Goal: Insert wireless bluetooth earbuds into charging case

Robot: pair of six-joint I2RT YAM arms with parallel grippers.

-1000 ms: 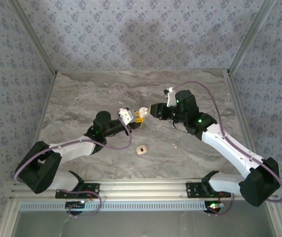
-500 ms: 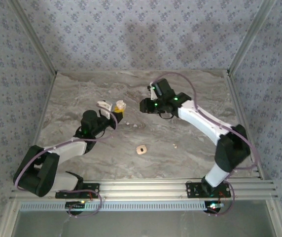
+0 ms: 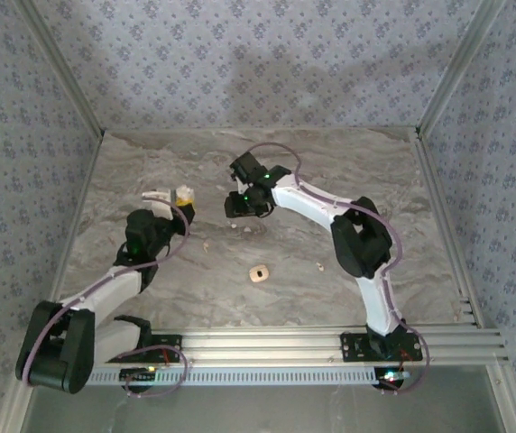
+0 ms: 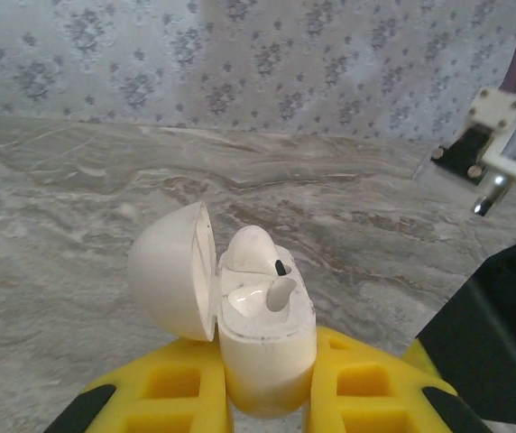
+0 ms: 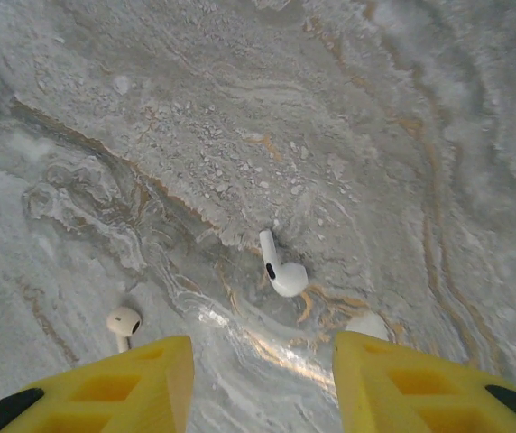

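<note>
The earbuds lie loose on the veined marble table. The nearer one sits at twelve o'clock, just ahead of the right gripper, with its stem pointing toward eleven and its smooth bulb closest to the fingers. A second bud rests at nine o'clock beside one finger. This gripper is partly open, carries nothing, and belongs to the nearer arm. The charging case is glossy cream plastic, rounded, with its lid swung open. It stands pinched upright in the left gripper, at nine o'clock from the right one in the top view.
</note>
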